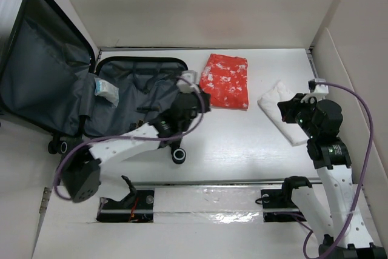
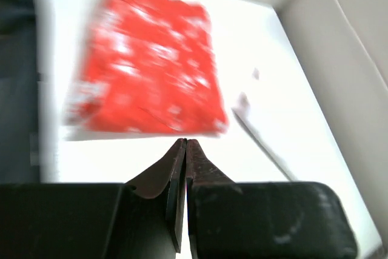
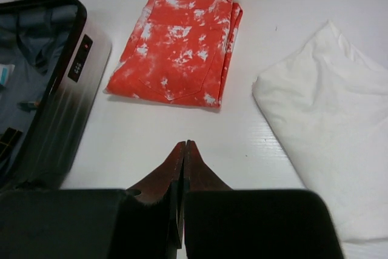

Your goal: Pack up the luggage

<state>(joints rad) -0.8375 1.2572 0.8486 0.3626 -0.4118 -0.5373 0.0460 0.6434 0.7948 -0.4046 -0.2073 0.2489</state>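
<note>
The luggage (image 1: 130, 98) lies open at the left with dark grey lining, its lid (image 1: 42, 65) leaning on the left wall. Its shell edge shows in the right wrist view (image 3: 66, 107). A folded red-and-white garment (image 1: 225, 80) (image 2: 151, 65) (image 3: 182, 40) lies on the table just right of it. A folded white cloth (image 1: 276, 104) (image 3: 327, 131) lies further right. My left gripper (image 1: 202, 101) (image 2: 186, 142) hovers at the luggage's right edge, just short of the red garment, shut and empty. My right gripper (image 1: 290, 112) (image 3: 185, 144) is above the white cloth, shut on nothing.
A small white-and-blue packet (image 1: 108, 91) lies inside the luggage. A luggage wheel (image 1: 178, 156) sticks out toward the arms. White walls (image 1: 357, 65) close in the table on the left, back and right. Purple cables (image 1: 364, 150) loop beside both arms.
</note>
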